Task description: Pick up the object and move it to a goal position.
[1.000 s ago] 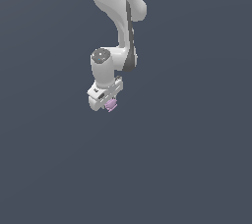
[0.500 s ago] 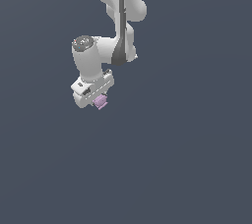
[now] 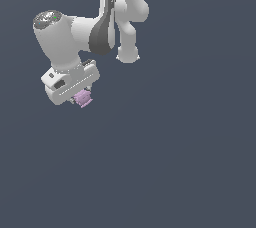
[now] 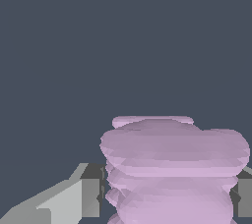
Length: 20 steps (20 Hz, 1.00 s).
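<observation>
We are seeing the white-grey robot arm (image 3: 107,27) reaching down from the top of the exterior view and bending toward the exterior view's left, where its wrist is ending in a blocky white hand. The gripper (image 3: 81,98) is hanging under that hand, and the object (image 3: 83,99), a small lilac lump, is showing just below the hand's lower edge, touching it and tucked between the fingers. Nothing is lying under the object there; we are seeing only the flat dark blue-grey background (image 3: 190,162) around it, so it is being carried clear of any surface.

In the wrist view we are looking along the gripper (image 4: 170,193) at close range. The object (image 4: 172,169) is filling the lower middle of that picture as a stack of pale purple ridges, wider in its upper bands and narrower beneath. One grey finger (image 4: 91,191) is pressing against one side of the stack, and the edge of the other finger (image 4: 243,193) is sitting against the opposite side. We are reading the jaws as pinching the object from both sides, with a narrow gap showing between the left pad and the lower ridges
</observation>
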Motion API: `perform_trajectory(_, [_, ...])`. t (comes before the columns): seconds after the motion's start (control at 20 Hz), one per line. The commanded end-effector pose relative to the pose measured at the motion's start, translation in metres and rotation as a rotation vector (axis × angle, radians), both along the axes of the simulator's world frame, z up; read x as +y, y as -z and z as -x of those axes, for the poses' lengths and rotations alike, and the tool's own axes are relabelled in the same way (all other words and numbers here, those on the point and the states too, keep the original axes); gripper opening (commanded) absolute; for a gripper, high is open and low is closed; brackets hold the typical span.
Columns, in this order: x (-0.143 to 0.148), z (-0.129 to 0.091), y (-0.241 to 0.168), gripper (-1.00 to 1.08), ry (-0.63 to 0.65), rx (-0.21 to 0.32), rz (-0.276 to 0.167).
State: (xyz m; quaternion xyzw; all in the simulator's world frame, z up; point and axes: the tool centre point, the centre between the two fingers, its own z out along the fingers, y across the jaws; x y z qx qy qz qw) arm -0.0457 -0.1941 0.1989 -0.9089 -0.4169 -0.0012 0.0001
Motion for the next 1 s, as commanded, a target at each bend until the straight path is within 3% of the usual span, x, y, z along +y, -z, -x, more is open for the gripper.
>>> perform_trajectory(0.0, [-0.013,-0.008,-0.018,-1.0,-0.001,0.001,0.0])
perform_trajectory(0.45, [-0.044,-0.028,-0.058,-1.0,0.0,0.002,0.001])
perform_trajectory(0.95, [-0.054,-0.036,-0.07,-1.0,0.0,0.002,0.001])
